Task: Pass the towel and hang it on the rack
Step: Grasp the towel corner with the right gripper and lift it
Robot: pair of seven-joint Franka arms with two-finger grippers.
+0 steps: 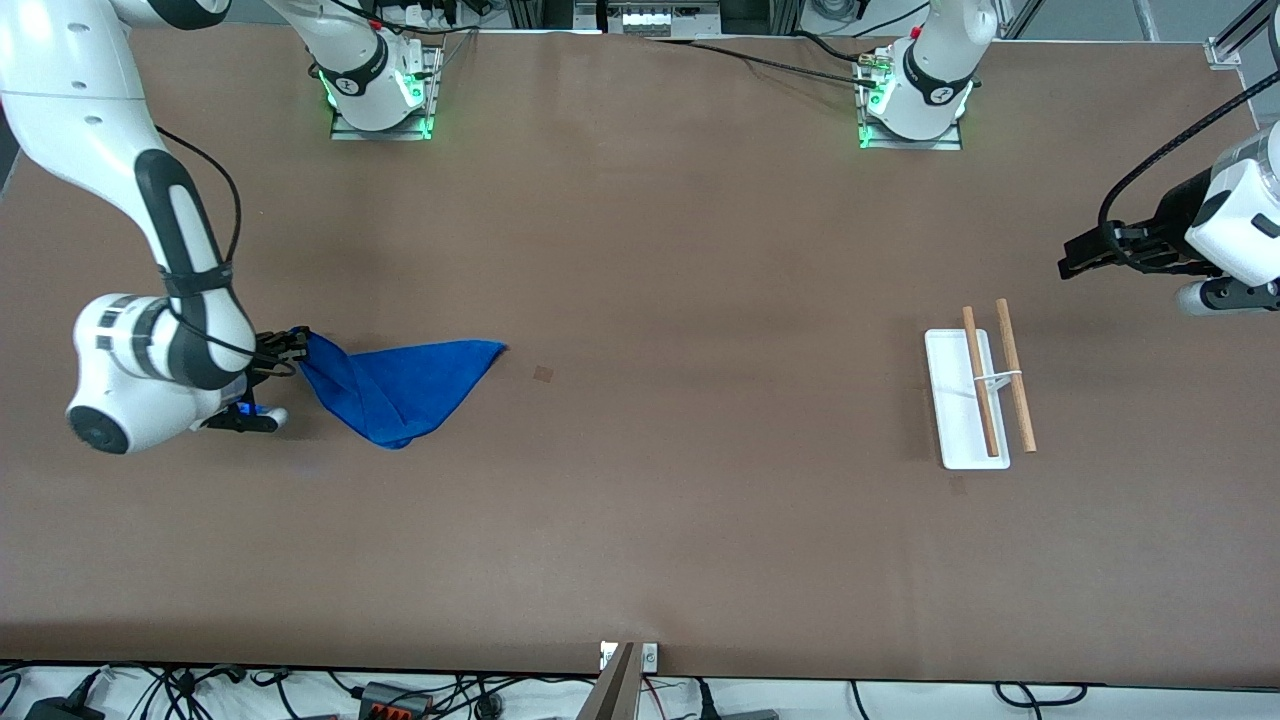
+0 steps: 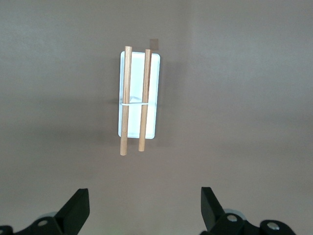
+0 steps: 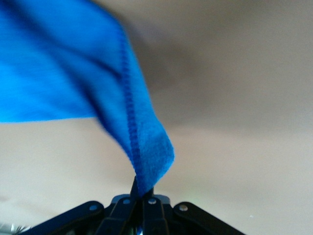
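Observation:
The blue towel (image 1: 400, 385) hangs from my right gripper (image 1: 298, 345) at the right arm's end of the table, one corner pinched between the fingers, the rest trailing toward the table's middle. In the right wrist view the towel (image 3: 98, 83) rises from the shut gripper (image 3: 143, 193). The rack (image 1: 975, 395), a white base with two wooden rods, stands toward the left arm's end. My left gripper (image 1: 1075, 258) is open and empty, in the air beside the rack. The left wrist view shows the rack (image 2: 138, 100) ahead of the open gripper (image 2: 145, 205).
A small dark square mark (image 1: 543, 373) lies on the brown table (image 1: 700, 520) near the towel's tip. Cables run along the table's edges.

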